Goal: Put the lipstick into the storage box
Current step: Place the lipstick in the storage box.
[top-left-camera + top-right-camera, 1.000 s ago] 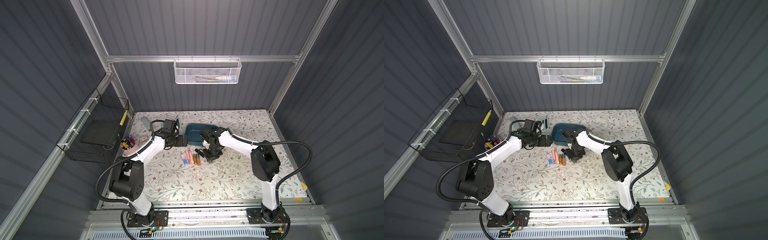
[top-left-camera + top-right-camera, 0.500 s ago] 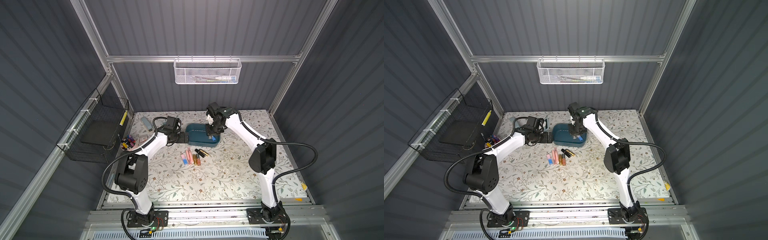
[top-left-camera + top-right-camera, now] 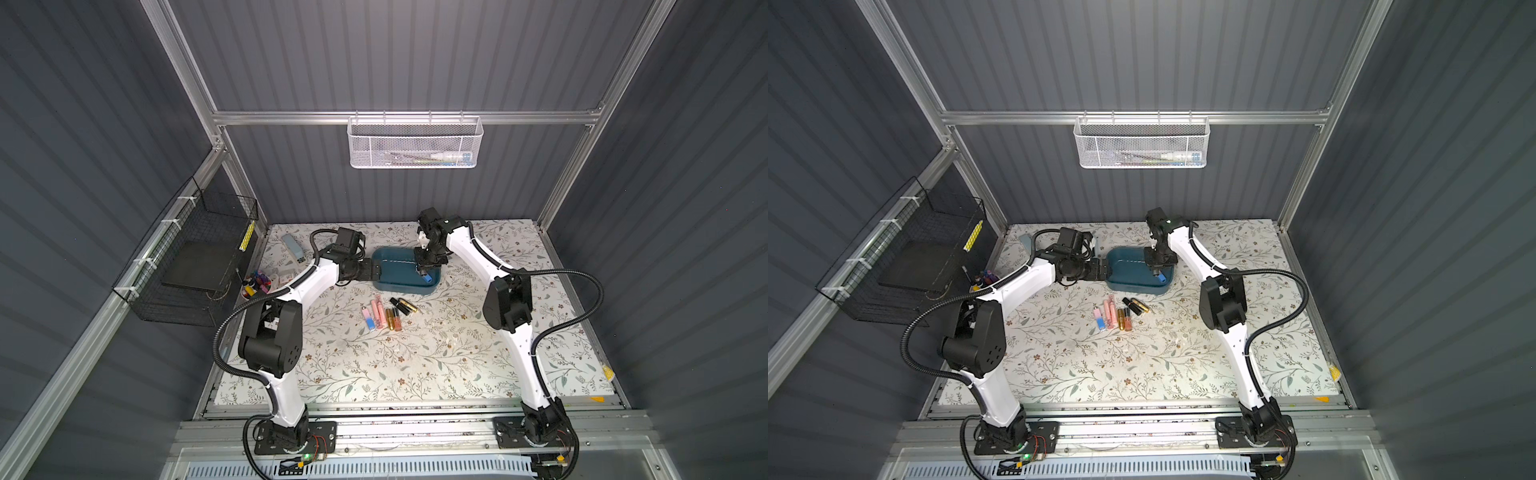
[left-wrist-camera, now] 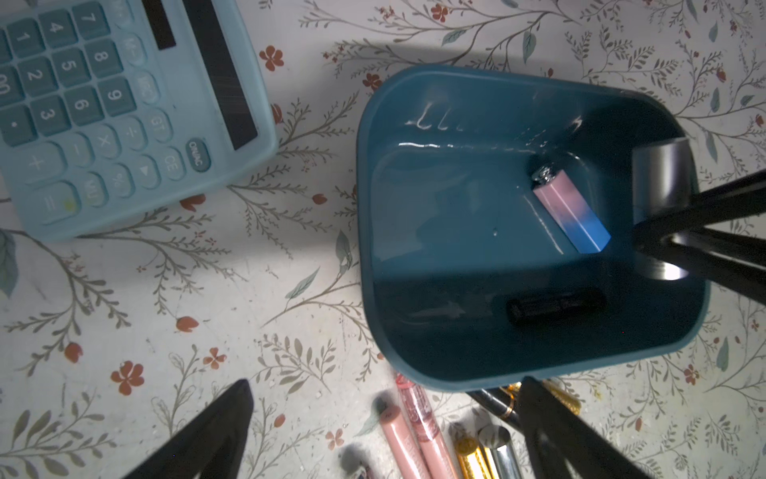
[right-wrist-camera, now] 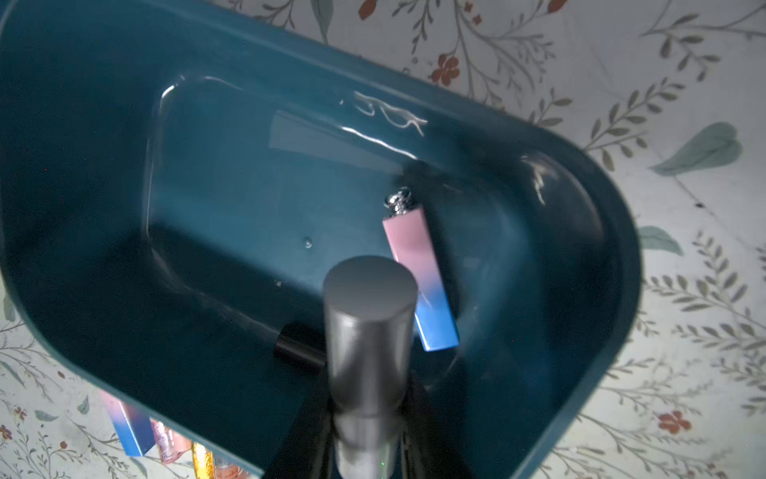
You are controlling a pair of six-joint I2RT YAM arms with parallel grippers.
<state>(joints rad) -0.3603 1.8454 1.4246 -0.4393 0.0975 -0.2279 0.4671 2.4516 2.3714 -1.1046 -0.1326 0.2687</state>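
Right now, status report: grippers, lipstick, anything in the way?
Right gripper shut on grey lipstick, over storage box. Left gripper open beside box. Pink-blue lipstick, black lipstick lie inside; drop looks clear.

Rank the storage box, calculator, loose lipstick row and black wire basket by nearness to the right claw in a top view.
1. storage box: beneath the right claw.
2. lipstick row: loose, just in front of the box.
3. calculator: back-left, past the box.
4. black wire basket: on the left wall.
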